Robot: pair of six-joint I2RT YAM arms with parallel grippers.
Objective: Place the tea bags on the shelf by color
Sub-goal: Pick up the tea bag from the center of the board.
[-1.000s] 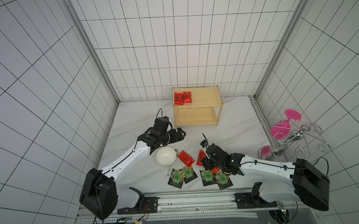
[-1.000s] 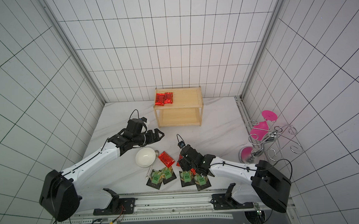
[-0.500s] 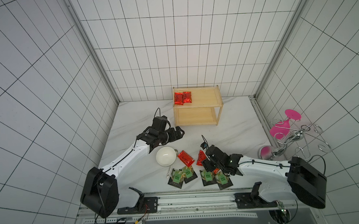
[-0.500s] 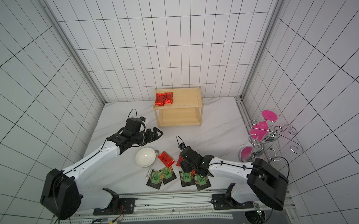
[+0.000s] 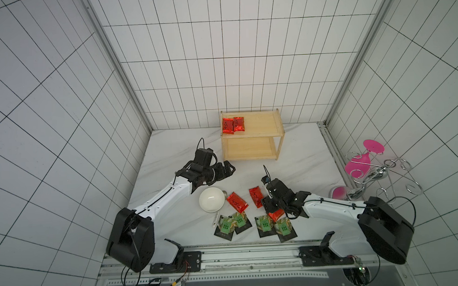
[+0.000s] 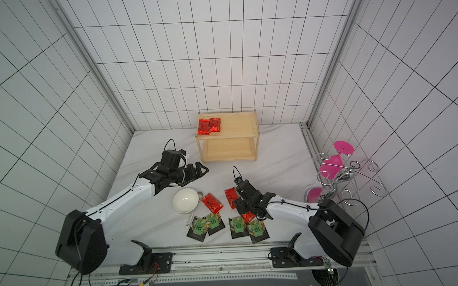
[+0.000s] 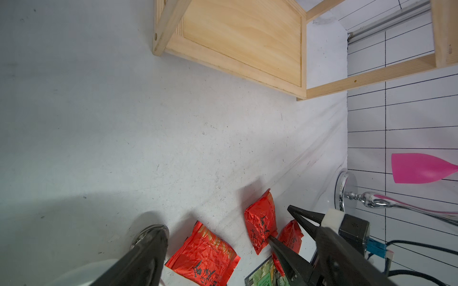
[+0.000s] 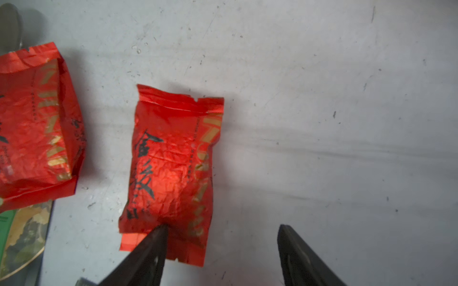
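On the worktop [image 5: 303, 161], one red bag [image 8: 171, 173] lies flat, and your right pincer [image 8: 222, 226] is spread, with one tip at the bag's end. Two red bags [image 5: 232, 125] sit on the top board of the shelf [image 5: 264, 127]. Your left pincer [image 5: 230, 169] hangs spread near the shelf.

Red sachets [image 8: 173, 173] are seen as crinkled glossy foil w/ dark script & gold bands. Black packets [image 5: 264, 224] are seen flat & smooth-faced. Shelf [image 7: 243, 42] is made of bare light wood, matt, grain visible. Table [image 7: 99, 123] is topped w/ white marble-look surface, matt, finely scuffed. Bowl [image 5: 211, 202] is finished white & glossy. Wire rack [image 7: 371, 200] is polished chrome. Pink glass [image 7: 421, 168] is smooth, approx. plastic-looking. Right gripper [image 8: 223, 229] fingers [image 8: 146, 257] are matt black
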